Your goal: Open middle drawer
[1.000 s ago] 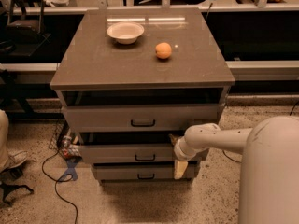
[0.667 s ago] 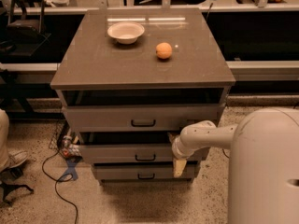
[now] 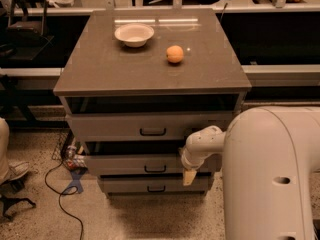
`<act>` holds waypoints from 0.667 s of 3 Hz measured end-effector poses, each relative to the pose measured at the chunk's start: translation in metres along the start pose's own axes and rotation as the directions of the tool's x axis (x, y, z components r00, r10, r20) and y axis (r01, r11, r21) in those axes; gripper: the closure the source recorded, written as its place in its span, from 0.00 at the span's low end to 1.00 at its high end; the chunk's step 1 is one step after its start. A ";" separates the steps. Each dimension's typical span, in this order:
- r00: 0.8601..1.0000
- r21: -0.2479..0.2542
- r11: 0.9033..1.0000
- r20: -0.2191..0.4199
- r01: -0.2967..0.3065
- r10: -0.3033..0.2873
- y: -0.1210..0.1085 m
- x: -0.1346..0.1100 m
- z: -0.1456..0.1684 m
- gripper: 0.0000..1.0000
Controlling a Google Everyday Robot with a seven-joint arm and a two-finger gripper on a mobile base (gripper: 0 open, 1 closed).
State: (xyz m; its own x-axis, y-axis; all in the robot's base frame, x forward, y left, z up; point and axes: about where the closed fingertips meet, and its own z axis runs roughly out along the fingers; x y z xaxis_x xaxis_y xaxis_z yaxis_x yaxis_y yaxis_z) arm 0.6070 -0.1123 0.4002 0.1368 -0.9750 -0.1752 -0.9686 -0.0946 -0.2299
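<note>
The claw (image 3: 188, 177) hangs low in front of the cabinet, at the right end of the middle drawer (image 3: 125, 164); just how it sits to the drawer's front, and whether it touches it, cannot be told from here. It is wide open, and does not yet have hold of anything. The white wrist (image 3: 200, 149) above it covers the drawer's right corner.

The middle drawer is the second of three grey-brown fronts, between the top drawer (image 3: 110, 126) and the bottom drawer (image 3: 125, 185). A dark band shows above its front, so it looks drawn out a little, but far from fully open.

It should handle as a stiff, rigid box on runners: likely fairly heavy, sliding straight out and resisting any sideways pull. The flat front is smooth and gives little to grip. The sensible hold is the small black handle (image 3: 155, 169) at the centre of the front, which lies left of the claw. A pull from the right end risks skewing the drawer and making it bind.

On the worktop (image 3: 100, 74) stand a white bowl (image 3: 134, 34) and an orange (image 3: 174, 54), well apart; a jerk could set the orange rolling.
</note>
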 end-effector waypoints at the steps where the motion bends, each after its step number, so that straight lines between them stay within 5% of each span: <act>1: 1.000 -0.026 1.000 -0.013 -0.012 0.012 0.001 0.001 0.005 0.42; 2: 1.000 -0.010 1.000 -0.023 -0.008 0.008 0.001 -0.001 -0.005 0.65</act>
State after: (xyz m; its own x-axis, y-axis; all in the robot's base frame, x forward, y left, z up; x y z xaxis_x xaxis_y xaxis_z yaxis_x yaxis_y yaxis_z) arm 0.6049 -0.1123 0.4047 0.1242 -0.9801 -0.1546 -0.9718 -0.0886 -0.2187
